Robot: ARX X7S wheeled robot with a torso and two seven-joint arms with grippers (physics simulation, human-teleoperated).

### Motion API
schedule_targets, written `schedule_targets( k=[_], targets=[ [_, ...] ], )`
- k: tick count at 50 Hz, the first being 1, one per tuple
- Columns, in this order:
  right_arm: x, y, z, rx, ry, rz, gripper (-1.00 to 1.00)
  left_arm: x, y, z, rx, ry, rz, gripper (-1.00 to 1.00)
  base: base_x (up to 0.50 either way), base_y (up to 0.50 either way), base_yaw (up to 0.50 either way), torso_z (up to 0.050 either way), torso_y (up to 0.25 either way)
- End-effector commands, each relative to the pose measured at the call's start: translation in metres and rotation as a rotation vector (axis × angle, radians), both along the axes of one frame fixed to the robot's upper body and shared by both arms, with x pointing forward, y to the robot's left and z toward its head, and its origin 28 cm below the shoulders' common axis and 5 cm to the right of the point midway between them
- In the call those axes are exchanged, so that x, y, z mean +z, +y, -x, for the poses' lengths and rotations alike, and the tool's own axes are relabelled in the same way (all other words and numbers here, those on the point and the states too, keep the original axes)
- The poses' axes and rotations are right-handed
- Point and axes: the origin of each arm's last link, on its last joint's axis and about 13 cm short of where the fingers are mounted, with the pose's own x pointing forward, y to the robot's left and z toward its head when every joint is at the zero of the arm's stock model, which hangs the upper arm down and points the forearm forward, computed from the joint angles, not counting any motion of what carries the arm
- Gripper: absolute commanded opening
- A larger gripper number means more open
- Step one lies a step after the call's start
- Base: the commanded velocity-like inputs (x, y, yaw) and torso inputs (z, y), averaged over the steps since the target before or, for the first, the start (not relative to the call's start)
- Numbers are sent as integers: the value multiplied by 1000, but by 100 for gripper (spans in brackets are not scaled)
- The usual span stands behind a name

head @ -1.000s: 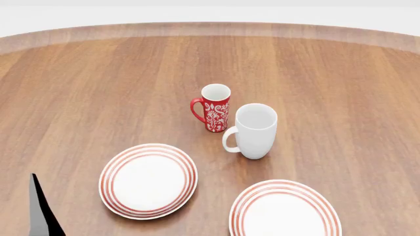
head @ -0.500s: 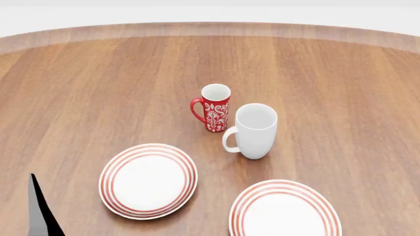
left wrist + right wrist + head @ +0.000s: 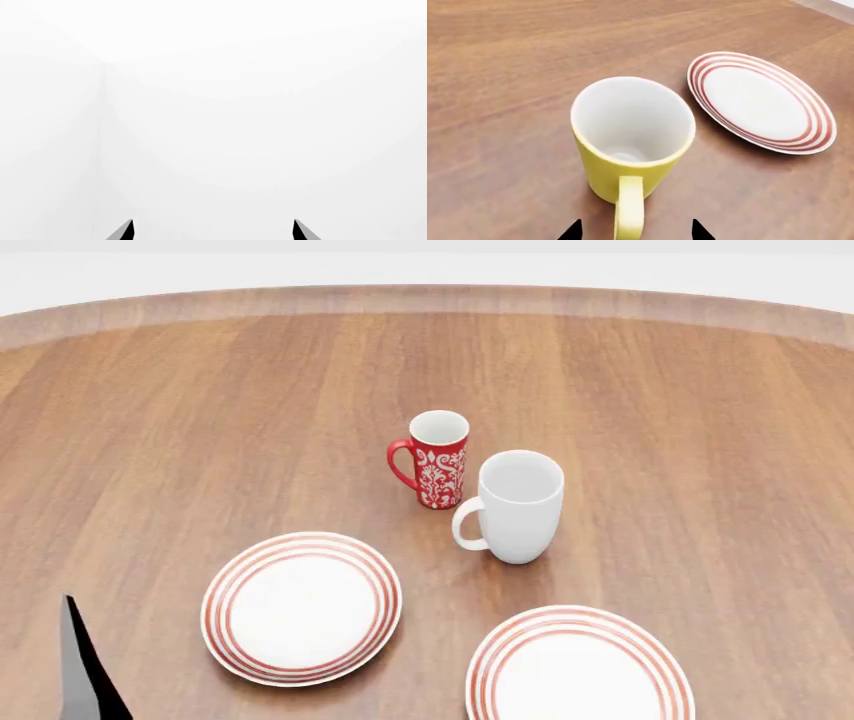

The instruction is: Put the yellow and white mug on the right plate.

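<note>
Mug stands upright at centre of the right wrist view, handle toward the right gripper, whose tips are spread and empty; plate upper right. Close squarely on the handle. Head view: no yellow mug, plate lower right. Left gripper open, facing blank white.

The place looks like a dining corner of a home, but rendered and very bare. A wide wooden counter with a rounded far edge carries tableware: two white plates with red rings, a red patterned mug, a white mug and a yellow mug. Behind the counter I see only plain white walls.
</note>
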Motion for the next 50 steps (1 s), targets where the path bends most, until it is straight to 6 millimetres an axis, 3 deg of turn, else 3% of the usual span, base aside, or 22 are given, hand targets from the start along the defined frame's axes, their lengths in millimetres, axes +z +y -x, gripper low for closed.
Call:
schedule_targets(
  k=[1, 22, 28, 34, 39, 50],
  targets=[
    [-1, 6, -3, 20, -16, 0, -100, -1, 2, -2, 8, -11, 1, 100, 0, 0, 0, 0, 0],
    [2, 5, -8, 2, -56, 0, -100, -1, 1, -1, 2, 0, -3, 100, 0, 0, 0, 0, 0],
    [16, 1, -22, -53, -94, -24, -100, 3, 0, 0, 4, 0, -2, 100, 0, 0, 0, 0, 0],
    [44, -8, -46, -153, -166, -78, -100, 4, 0, 0, 5, -1, -4, 100, 0, 0, 0, 0, 0],
    [74, -24, -63, -249, -236, -123, -100, 4, 0, 0, 6, 0, -5, 100, 0, 0, 0, 0, 0],
    [102, -65, -72, -397, -311, -108, -100, 5, 0, 0, 6, -2, -7, 100, 0, 0, 0, 0, 0]
  ],
)
